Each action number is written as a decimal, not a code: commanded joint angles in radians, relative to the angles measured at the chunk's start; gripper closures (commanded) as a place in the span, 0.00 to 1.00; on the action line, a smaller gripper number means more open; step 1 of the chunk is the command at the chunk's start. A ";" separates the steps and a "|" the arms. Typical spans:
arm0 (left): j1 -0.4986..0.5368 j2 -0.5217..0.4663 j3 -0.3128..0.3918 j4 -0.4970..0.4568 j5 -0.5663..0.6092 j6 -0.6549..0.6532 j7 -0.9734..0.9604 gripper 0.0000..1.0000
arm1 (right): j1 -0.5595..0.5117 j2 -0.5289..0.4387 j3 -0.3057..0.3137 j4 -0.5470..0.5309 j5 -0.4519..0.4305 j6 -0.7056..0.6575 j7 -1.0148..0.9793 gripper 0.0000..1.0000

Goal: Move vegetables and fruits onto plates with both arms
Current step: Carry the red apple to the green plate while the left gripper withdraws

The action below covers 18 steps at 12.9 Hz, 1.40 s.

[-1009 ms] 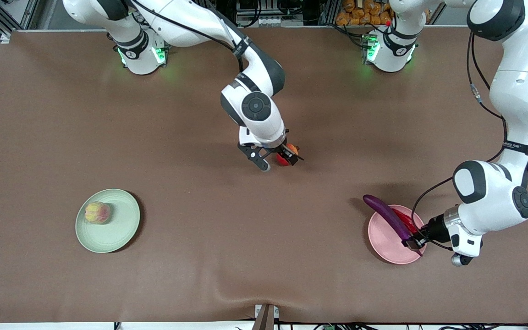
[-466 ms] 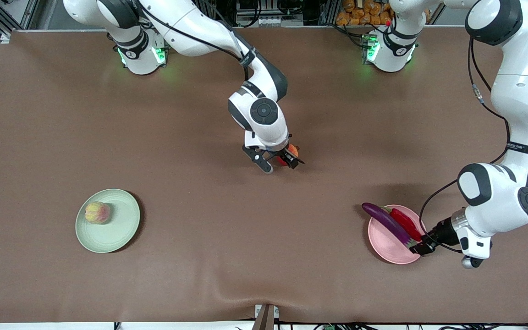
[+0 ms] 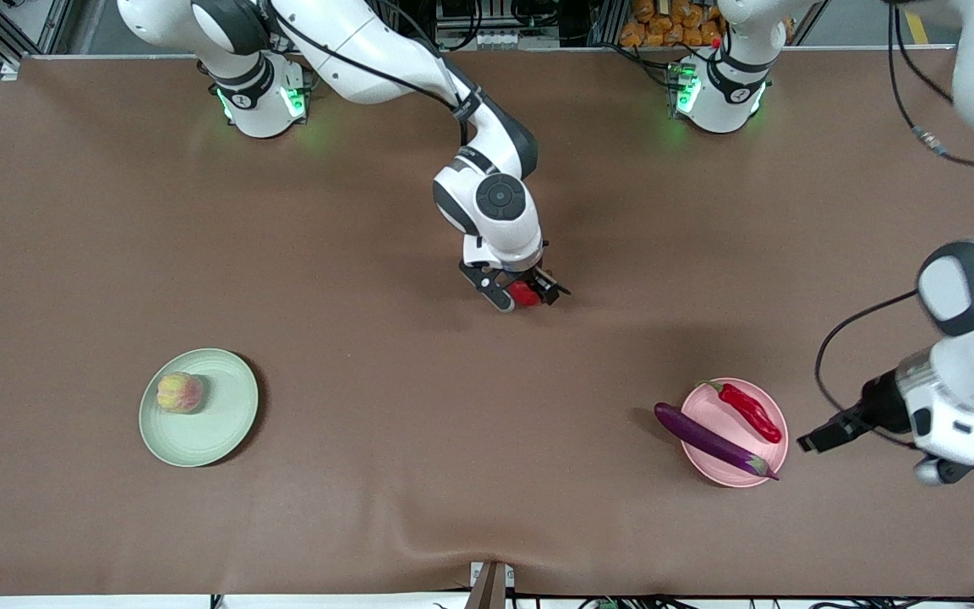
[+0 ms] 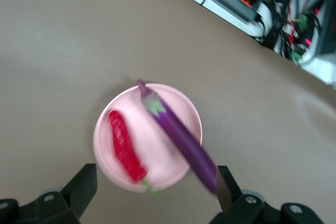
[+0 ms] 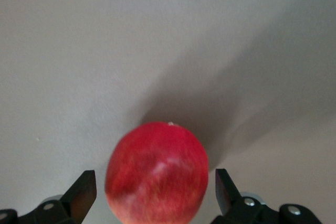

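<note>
Between the right pincer's (image 5: 152,195) spread fingers sits the red pomegranate (image 5: 156,171); left pincer (image 4: 152,192) apart, empty, beside the pink plate (image 3: 701,446).

I can't read any text, label, brand or number from my feeds here. Small dark marks sit on the band of each arm's base (image 3: 254,95) (image 3: 736,93), but I can't make out what they say, and both wrist views show no lettering either.
</note>
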 commanded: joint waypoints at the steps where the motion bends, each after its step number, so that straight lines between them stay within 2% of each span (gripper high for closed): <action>1: 0.009 -0.220 0.010 -0.044 0.014 -0.159 0.108 0.00 | 0.022 0.002 -0.015 -0.005 -0.041 0.000 0.030 0.00; 2: 0.012 -0.283 0.013 -0.045 0.011 -0.205 0.142 0.00 | 0.022 0.002 -0.015 -0.010 -0.067 -0.002 0.030 0.22; 3: 0.018 -0.329 0.014 -0.045 0.008 -0.266 0.170 0.00 | 0.014 0.001 -0.015 -0.010 -0.073 -0.003 0.030 0.50; 4: 0.019 -0.366 0.014 -0.044 0.013 -0.320 0.175 0.00 | 0.006 -0.002 -0.018 -0.010 -0.073 -0.005 0.029 0.62; 6: 0.019 -0.413 0.017 -0.053 0.011 -0.413 0.175 0.00 | -0.003 -0.021 -0.051 -0.004 -0.071 -0.023 0.020 0.63; 7: 0.023 -0.420 0.020 -0.051 0.010 -0.469 0.162 0.00 | -0.020 -0.044 -0.062 0.002 -0.071 -0.073 0.007 0.63; 11: 0.042 -0.441 0.009 -0.048 -0.004 -0.437 0.159 0.00 | -0.193 -0.205 -0.059 0.002 -0.044 -0.327 -0.213 0.62; 15: 0.049 -0.502 0.010 -0.056 -0.012 -0.445 0.179 0.00 | -0.398 -0.285 -0.061 0.001 -0.002 -0.480 -0.471 0.60; 17: 0.021 -0.524 0.039 -0.083 -0.018 -0.449 0.198 0.00 | -0.493 -0.295 -0.062 -0.010 -0.001 -0.526 -0.535 0.60; 18: -0.046 -0.547 0.122 -0.109 -0.021 -0.449 0.202 0.00 | -0.547 -0.294 -0.062 -0.020 -0.001 -0.539 -0.600 0.60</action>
